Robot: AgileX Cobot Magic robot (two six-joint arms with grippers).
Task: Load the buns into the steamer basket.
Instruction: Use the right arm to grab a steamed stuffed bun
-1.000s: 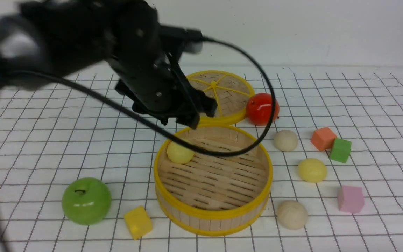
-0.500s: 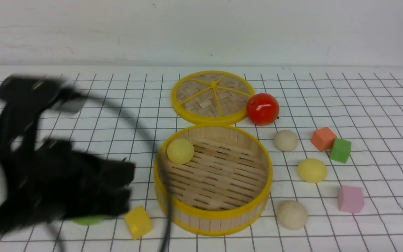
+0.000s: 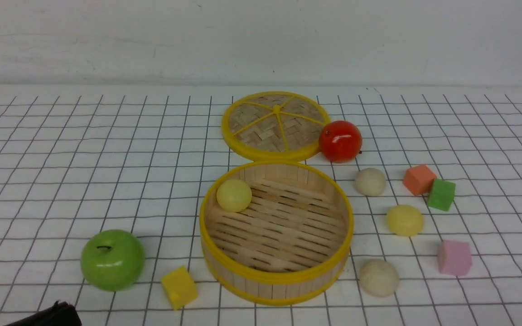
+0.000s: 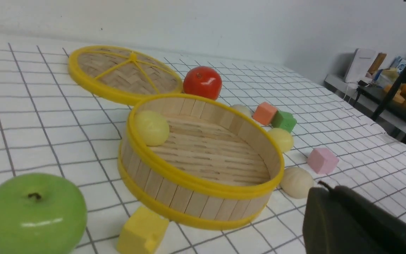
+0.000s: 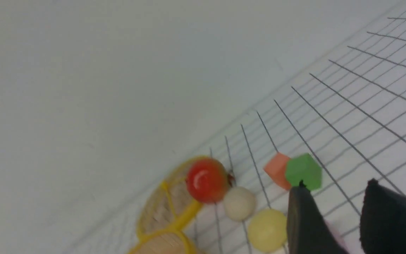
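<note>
- Now our left gripper (image 4: 351,218) has withdrawn, closed and empty — one yellow bun (image 3: 234,195) sits in the basket (image 3: 283,283).
- Three buns (image 3: 404,220) remain outside; our right gripper (image 5: 336,197) hangs partly spread, empty.

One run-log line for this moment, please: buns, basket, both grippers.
basket: one yellow bun inside | outside: other yellow bun, far beige bun, near beige bun | left gripper: shut, empty | right gripper: open, empty

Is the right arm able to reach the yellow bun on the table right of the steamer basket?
Probably yes: the yellow bun lies uncovered with nothing touching it, and the right pincer, jaws apart, has it in view ahead.
</note>
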